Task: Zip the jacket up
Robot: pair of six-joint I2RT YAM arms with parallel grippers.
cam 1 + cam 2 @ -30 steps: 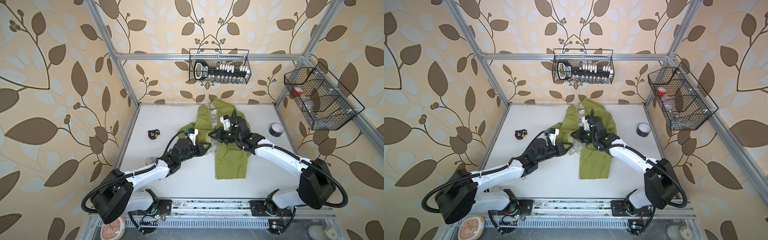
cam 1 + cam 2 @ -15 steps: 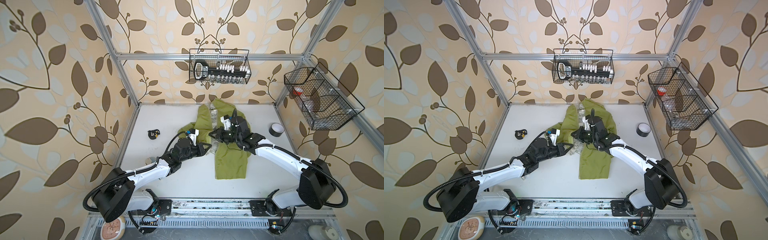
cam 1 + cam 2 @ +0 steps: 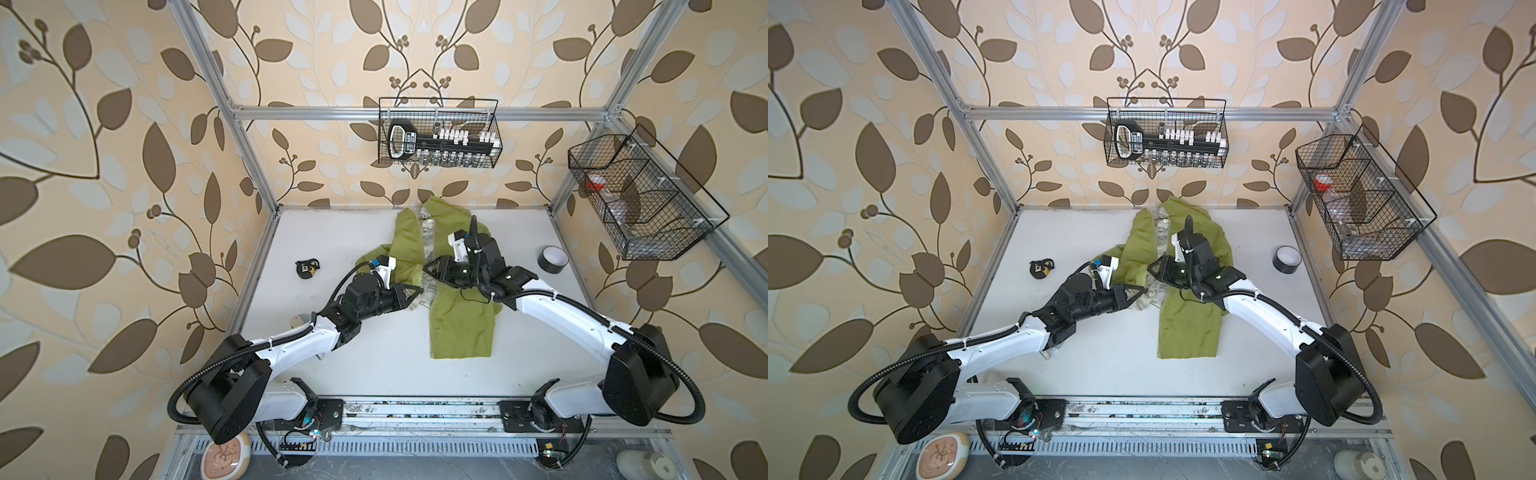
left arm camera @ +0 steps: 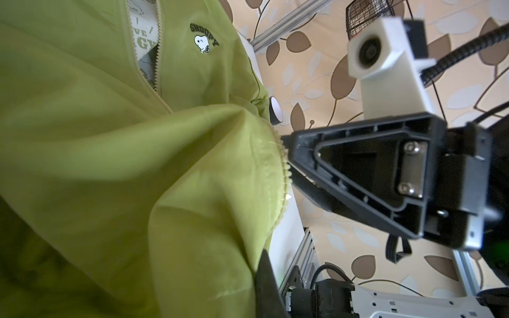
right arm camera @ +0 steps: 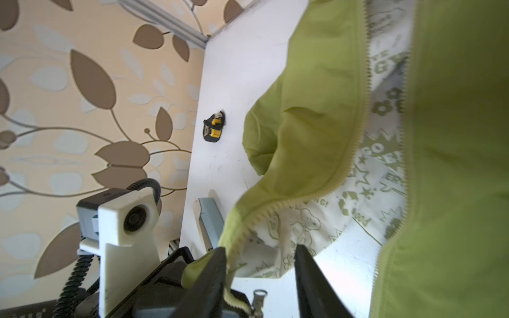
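1. The lime-green, thin-fabric hooded jacket lies on the white tabletop. Its long axis runs near to far, with the hem nearest and the hood farthest. The front is unzipped, so the pale printed lining shows.
2. The left gripper sits at the jacket's left front edge, about mid-length. Its jaws are clamped together on the lower end of that toothed zipper edge.
3. Just beyond the left gripper, the right gripper reaches in from the jacket's right side with its jaws apart. The same edge rests against one of its fingers.
4. A small metal zipper pull shows just beside the held end.
5. Judgement: the jacket's right-hand edge lies nearer the right arm, which should fetch it.
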